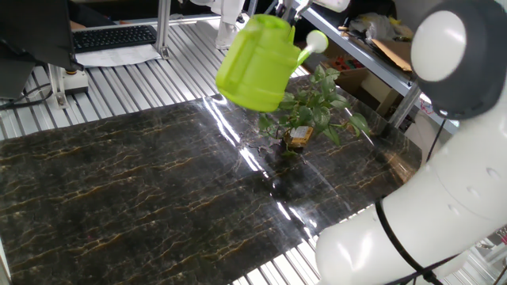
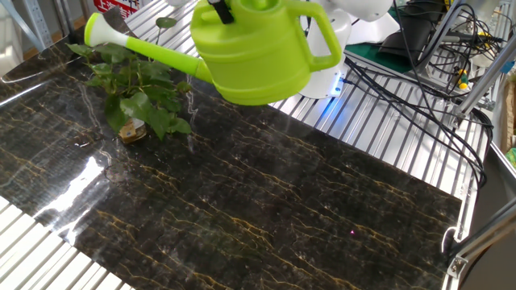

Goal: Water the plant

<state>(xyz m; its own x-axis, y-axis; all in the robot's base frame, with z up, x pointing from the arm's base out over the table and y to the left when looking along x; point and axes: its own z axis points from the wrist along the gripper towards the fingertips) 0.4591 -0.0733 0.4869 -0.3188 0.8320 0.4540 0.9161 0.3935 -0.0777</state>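
Observation:
The plant is a small leafy green houseplant in a brownish pot on the far side of the dark marble table. It also shows in the other fixed view. My gripper is at the frame's top edge, shut on the top of a lime-green watering can, which it holds in the air beside the plant. The can is nearly level, and its spout head is above the leaves. Dark and light grey parts of the gripper show.
The white robot body fills the right side. A keyboard lies on the metal bench behind the table. A cardboard box sits behind the plant. Cables run over the slatted bench by the robot base.

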